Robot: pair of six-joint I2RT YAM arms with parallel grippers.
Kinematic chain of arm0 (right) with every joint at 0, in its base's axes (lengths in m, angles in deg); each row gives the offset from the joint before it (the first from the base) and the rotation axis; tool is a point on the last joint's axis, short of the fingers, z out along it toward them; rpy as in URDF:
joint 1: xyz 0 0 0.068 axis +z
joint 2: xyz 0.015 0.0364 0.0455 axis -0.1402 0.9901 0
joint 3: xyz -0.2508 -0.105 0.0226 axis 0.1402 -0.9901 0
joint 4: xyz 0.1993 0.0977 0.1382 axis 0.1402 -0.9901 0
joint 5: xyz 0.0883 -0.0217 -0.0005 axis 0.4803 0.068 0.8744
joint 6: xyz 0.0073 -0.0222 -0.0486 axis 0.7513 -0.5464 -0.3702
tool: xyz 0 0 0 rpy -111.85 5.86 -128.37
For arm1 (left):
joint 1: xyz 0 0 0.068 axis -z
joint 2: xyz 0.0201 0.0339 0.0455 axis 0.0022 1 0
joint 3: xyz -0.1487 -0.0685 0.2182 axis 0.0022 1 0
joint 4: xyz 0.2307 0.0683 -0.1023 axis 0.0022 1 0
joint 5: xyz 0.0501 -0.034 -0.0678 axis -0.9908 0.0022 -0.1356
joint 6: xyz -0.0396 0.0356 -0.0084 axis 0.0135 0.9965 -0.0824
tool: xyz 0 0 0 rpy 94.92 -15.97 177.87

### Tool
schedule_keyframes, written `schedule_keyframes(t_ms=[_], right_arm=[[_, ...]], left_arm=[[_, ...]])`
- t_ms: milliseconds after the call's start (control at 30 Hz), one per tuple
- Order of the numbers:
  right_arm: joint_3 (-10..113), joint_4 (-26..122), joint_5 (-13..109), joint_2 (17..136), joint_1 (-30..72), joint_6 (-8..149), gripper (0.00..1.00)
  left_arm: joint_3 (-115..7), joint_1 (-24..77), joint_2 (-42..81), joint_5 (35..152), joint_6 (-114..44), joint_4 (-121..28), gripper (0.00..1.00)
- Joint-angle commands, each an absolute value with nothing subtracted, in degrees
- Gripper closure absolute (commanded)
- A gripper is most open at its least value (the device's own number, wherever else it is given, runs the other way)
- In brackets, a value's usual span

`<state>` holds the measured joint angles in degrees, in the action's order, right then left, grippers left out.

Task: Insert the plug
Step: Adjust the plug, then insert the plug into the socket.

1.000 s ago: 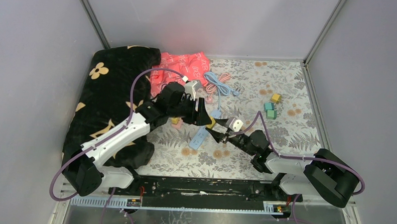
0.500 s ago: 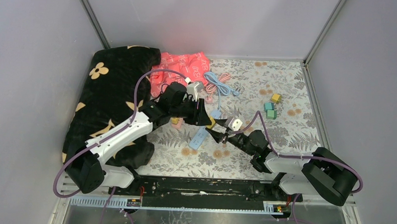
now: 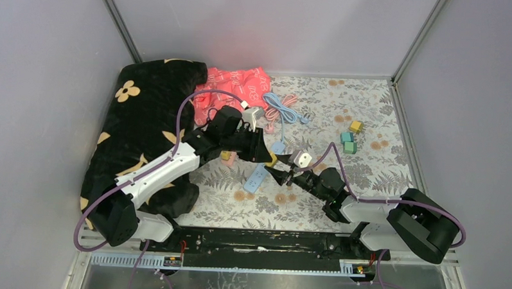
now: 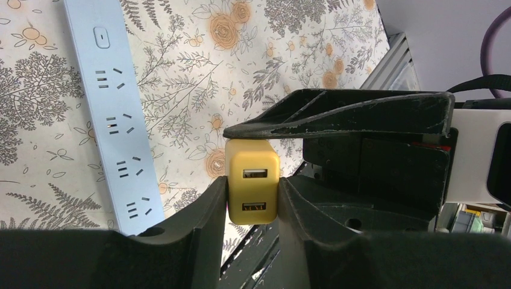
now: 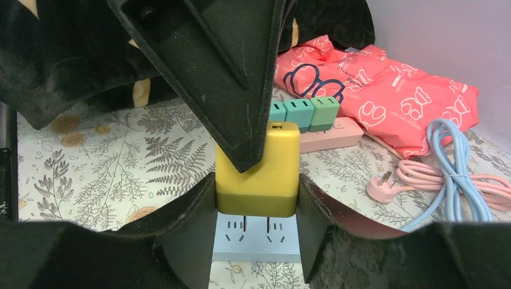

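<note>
A yellow plug (image 5: 258,171) with two USB ports (image 4: 253,180) hangs well above the light-blue power strip (image 5: 256,238), its two prongs pointing down at the strip's sockets. My right gripper (image 5: 258,198) is shut on the plug's lower sides. My left gripper (image 4: 253,189) grips the same plug from above, both fingers pressed against its sides; one left finger (image 5: 223,72) covers the plug's top in the right wrist view. From above, both grippers meet at the plug (image 3: 273,159) over the strip (image 3: 257,178).
A pink power strip (image 5: 337,135) carrying green adapters lies behind. A pink bag (image 3: 233,89), coiled pink and blue cables (image 3: 280,107), a loose pink plug (image 5: 381,186), coloured blocks (image 3: 350,138) and a black flowered blanket (image 3: 142,115) surround the spot.
My left gripper's jaws have closed onto the yellow plug, and that arm has shifted slightly toward it. The right gripper has kept its hold and hardly moved.
</note>
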<state>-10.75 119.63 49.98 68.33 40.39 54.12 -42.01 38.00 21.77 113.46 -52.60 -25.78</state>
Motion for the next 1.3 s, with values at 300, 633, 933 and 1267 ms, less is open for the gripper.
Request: schedule_keyframes(t_ms=[300, 633, 933, 1267], right_arm=[[-9.04, 124.24, 46.58, 71.99, 40.89, 60.63, 0.46], [-1.27, 101.57, 38.72, 71.2, 40.25, 75.48, 0.11], [5.8, 78.94, 43.61, 69.53, 32.36, 91.16, 0.01], [6.95, 76.21, 46.1, 73.41, 29.47, 104.25, 0.0]], left_arm=[[-46.06, 37.47, 23.13, 106.67, -44.56, -20.91, 1.0], [-51.99, 36.46, 28.46, 98.48, -38.81, -15.78, 1.0], [-55.62, 36.09, 34.13, 95.62, -37.06, -15.07, 1.0], [-56.48, 36.09, 38.55, 94.45, -36.77, -15.1, 1.0]])
